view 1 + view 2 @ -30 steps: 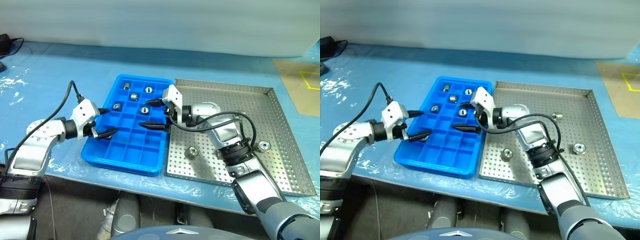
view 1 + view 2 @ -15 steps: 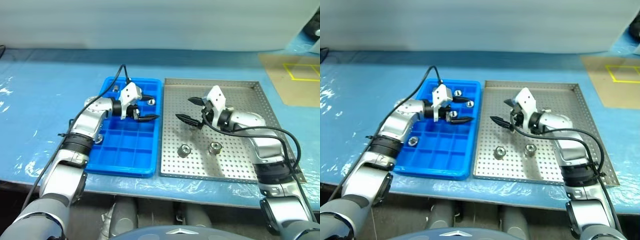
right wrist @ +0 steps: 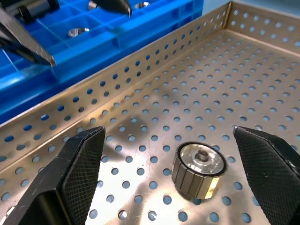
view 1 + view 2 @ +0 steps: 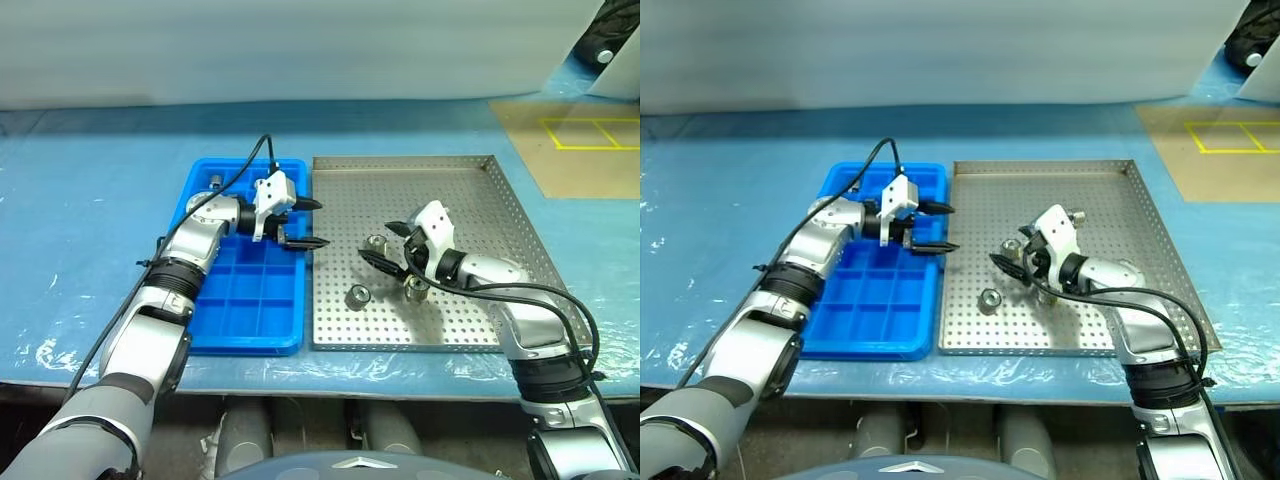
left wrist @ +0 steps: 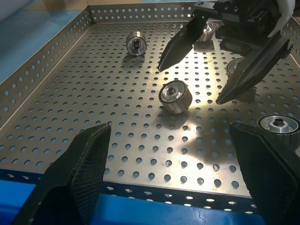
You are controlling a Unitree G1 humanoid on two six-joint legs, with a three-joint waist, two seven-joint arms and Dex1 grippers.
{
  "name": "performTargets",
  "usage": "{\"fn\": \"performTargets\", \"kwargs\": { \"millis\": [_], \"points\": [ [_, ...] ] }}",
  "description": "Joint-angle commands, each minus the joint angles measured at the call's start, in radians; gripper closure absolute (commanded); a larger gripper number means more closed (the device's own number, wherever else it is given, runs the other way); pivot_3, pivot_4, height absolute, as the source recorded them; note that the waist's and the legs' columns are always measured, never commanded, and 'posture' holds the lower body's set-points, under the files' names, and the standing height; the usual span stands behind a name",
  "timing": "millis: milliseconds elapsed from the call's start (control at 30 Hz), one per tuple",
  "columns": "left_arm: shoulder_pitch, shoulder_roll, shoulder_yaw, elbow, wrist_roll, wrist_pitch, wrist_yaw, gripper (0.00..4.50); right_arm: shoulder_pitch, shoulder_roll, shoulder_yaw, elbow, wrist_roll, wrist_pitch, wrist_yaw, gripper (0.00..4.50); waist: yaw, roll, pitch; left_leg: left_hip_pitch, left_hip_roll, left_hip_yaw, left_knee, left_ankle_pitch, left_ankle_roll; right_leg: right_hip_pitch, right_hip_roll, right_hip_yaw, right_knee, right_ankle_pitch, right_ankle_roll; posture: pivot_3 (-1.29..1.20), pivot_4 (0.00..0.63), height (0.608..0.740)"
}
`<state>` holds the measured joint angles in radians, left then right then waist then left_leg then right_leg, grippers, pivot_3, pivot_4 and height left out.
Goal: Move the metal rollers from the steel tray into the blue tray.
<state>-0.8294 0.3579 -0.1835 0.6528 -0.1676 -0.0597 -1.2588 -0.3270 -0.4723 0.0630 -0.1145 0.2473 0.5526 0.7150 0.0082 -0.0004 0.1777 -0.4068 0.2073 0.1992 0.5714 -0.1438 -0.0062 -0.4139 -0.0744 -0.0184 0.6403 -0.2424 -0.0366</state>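
The steel tray (image 4: 460, 200) lies right of the blue tray (image 4: 245, 300) on the blue table. Several metal rollers stand on its perforated floor, among them one (image 4: 357, 295) near the front and one (image 4: 415, 288) beside my right arm. My right gripper (image 4: 377, 242) hangs open low over the tray, and a roller (image 3: 199, 168) sits on the floor between its fingertips, untouched. My left gripper (image 4: 312, 224) is open and empty over the blue tray's right edge, pointing toward the steel tray. A roller (image 4: 215, 182) rests in a far compartment of the blue tray.
A brown board with yellow tape lines (image 4: 570, 140) lies at the back right. A black cable (image 4: 240, 170) loops over my left arm. The table's front edge runs just below both trays.
My right gripper has left the blue tray, crossed to the steel tray and sunk around a roller. My left gripper has swung right to the blue tray's right edge. The camera has turned too.
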Motion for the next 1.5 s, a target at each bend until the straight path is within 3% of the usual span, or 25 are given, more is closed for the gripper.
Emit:
{"fn": "performTargets", "kwargs": {
  "millis": [33,233,533,700,733,933,1267,1500],
  "points": [
    [0.02,0.018,0.022,-0.061,-0.004,0.004,0.012,0.23,-0.05,0.006,0.009,0.075,-0.028,-0.067,-0.004,0.0,0.003,0.0,0.0,0.0,0.0,0.0,0.0,0.0,0.0,0.0,0.0,0.0,0.0,0.0,0.0,-0.27,0.15,0.74],
    [0.08,0.042,0.025,-0.138,-0.007,0.029,0.039,0.23,-0.121,0.018,0.017,0.267,-0.076,-0.165,-0.001,0.0,0.009,0.0,0.0,0.0,0.0,0.0,0.0,0.0,0.001,0.0,0.0,0.0,0.0,0.0,0.0,-0.23,0.15,0.74],
    [0.109,0.065,0.032,-0.216,-0.021,0.074,0.058,0.23,-0.131,0.027,0.043,0.327,-0.101,-0.217,0.028,0.0,0.014,0.0,0.0,0.0,0.0,0.0,0.0,0.0,0.001,0.0,0.0,0.0,0.0,0.0,0.0,-0.2,0.15,0.74],
    [0.105,0.084,0.043,-0.224,-0.021,0.085,0.061,0.2,-0.137,0.04,0.043,0.335,-0.111,-0.229,0.017,1.27,0.013,0.0,0.0,0.0,0.0,0.001,-0.001,0.0,0.001,-0.001,0.0,0.0,0.0,0.0,0.0,-0.19,0.15,0.74],
    [0.104,0.088,0.044,-0.223,-0.019,0.085,0.061,0.2,-0.143,0.042,0.039,0.342,-0.113,-0.231,0.012,1.27,0.013,0.0,0.0,0.0,0.0,0.0,-0.001,0.0,0.001,-0.001,0.0,0.0,0.0,0.0,0.0,-0.18,0.15,0.74],
    [0.129,0.13,0.066,-0.263,-0.032,0.113,0.068,0.2,-0.157,0.039,0.043,0.366,-0.126,-0.256,0.019,2.82,0.015,0.0,0.0,0.0,0.0,0.0,-0.001,0.0,0.0,-0.001,0.0,0.0,0.0,0.0,0.0,-0.17,0.15,0.74],
    [0.206,0.253,0.186,-0.379,-0.083,0.202,0.126,0.2,-0.299,0.081,0.075,0.287,-0.095,-0.219,0.092,2.82,0.015,0.001,0.001,-0.001,0.001,0.0,-0.004,0.0,-0.001,-0.005,0.0,0.0,0.0,0.0,0.0,-0.07,0.15,0.74],
    [0.35,0.352,0.32,-0.627,-0.198,0.36,0.161,0.2,-0.445,0.187,0.17,0.225,-0.022,-0.169,0.251,2.82,0.037,0.001,0.001,-0.003,0.001,-0.001,-0.008,0.001,-0.001,-0.008,0.001,-0.001,0.0,-0.001,-0.002,0.09,0.15,0.74]
  ]
}}
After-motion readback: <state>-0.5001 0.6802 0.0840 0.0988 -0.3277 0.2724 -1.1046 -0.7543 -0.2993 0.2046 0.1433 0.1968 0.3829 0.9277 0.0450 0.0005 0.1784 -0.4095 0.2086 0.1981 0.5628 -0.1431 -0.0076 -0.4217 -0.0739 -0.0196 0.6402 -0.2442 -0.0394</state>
